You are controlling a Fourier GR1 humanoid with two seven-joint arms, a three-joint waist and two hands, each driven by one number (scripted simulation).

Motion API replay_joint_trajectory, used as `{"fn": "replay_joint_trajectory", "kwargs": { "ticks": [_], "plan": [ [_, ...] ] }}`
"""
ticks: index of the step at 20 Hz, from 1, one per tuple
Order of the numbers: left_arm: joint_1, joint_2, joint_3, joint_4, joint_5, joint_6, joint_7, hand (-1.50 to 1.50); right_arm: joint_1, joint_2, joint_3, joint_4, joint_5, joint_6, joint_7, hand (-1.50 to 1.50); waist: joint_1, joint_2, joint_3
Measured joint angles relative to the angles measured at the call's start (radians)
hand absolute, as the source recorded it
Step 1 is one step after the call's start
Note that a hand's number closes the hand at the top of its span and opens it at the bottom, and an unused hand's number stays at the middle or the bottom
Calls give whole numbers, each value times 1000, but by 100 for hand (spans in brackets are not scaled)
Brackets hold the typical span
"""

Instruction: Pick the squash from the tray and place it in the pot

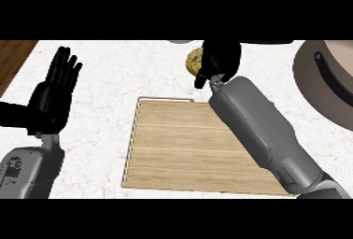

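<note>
The setting is a kitchen counter. The work surface is a white marble-patterned countertop point(103, 140) with grey veining. A rectangular light-wood tray point(179, 154) with a raised rim lies flat on it, resembling a cutting board. A large round brown pot point(324, 88) with a dark curved handle stands at the right edge. A dark wooden strip point(14, 56), possibly flooring, borders the counter's upper left.
</note>
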Motion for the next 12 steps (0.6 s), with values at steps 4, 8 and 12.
{"fn": "replay_joint_trajectory", "kwargs": {
  "ticks": [4, 8, 12],
  "plan": [
    [-2, -6, 0, 8, -5, 4, -1, 0, -66, -44, -41, 76, 104, -148, 75, 150, -9, -4, -1],
    [-4, -7, 5, 9, -12, 14, 4, 0, -109, -109, -77, 122, 193, -236, 117, 150, -23, -10, -1],
    [5, -9, 11, 15, -16, 14, 0, 0, -115, -166, -117, 137, 249, -294, 129, 150, -37, -15, -1]
  ]
}}
